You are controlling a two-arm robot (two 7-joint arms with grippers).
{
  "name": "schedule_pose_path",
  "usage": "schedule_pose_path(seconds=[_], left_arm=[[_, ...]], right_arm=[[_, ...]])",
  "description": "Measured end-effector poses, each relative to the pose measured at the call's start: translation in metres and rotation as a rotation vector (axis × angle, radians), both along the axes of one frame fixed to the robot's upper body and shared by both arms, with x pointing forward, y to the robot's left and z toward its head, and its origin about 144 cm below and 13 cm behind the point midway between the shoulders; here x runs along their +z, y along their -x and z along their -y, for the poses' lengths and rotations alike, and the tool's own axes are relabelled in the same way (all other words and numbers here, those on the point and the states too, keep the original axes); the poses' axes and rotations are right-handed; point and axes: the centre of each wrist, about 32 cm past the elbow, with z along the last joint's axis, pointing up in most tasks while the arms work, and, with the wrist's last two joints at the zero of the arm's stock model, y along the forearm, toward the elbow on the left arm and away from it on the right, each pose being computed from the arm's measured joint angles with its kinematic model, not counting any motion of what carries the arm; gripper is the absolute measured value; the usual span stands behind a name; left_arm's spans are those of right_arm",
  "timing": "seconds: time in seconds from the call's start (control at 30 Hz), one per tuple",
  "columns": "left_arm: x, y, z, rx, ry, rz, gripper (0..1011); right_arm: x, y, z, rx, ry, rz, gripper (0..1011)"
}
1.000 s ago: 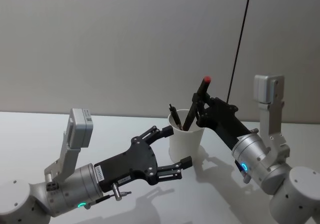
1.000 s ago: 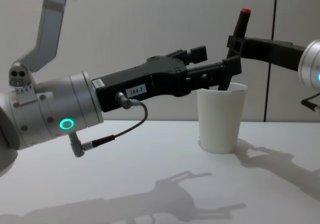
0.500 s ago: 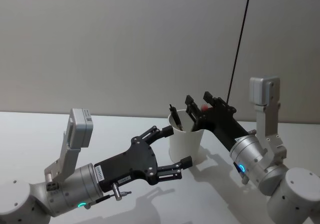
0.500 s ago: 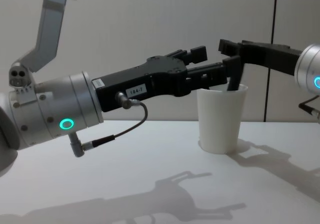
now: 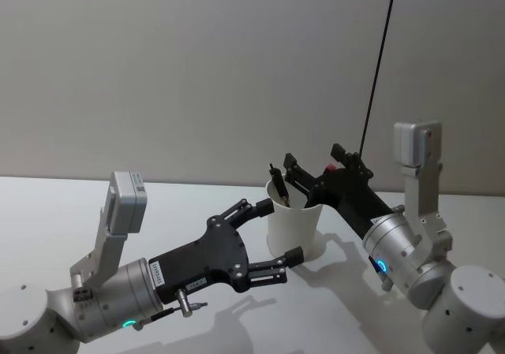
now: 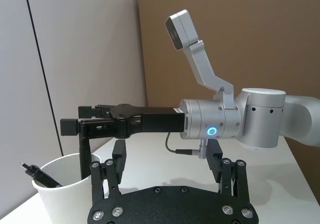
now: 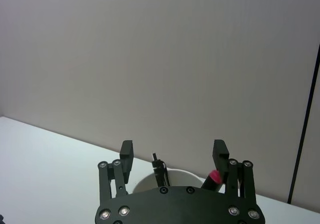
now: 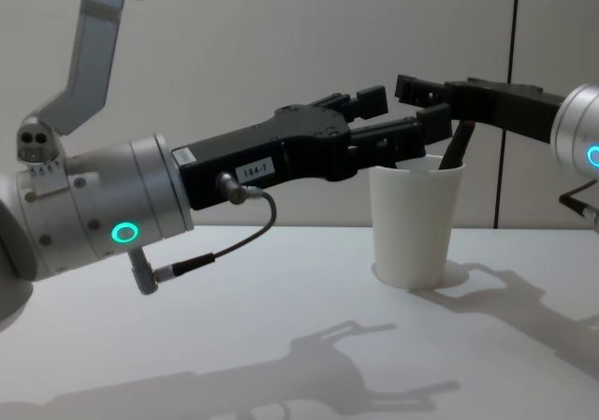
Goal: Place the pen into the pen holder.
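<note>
Now pen (image 8: 455, 146) inside pen holder (image 8: 415, 222)

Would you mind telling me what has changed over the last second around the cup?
The right tool lowered the red-tipped pen into the pen holder, then opened and let it go; the pen now leans inside against the rim. The left tool stayed open beside the cup, and the other pen in the cup kept its place.
</note>
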Motion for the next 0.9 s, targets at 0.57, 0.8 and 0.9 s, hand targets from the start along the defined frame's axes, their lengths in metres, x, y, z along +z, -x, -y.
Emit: schedule_pose_path(seconds=[0.57,0.8,0.9], left_arm=[[0.000,0.000,0.000,0.000,0.000,0.000,1002],[-0.001,0.003,0.000,0.037,-0.011,-0.008,1002],[-0.001,0.006,0.001,0.067,-0.020,-0.014,1002]], right_arm=[[0.022,0.029,0.019,0.004,-0.093,0.046,1001],[0.017,0.031,0.020,-0.001,-0.086,0.040,1001],[0.013,0.035,0.021,-0.010,-0.076,0.035,1001]])
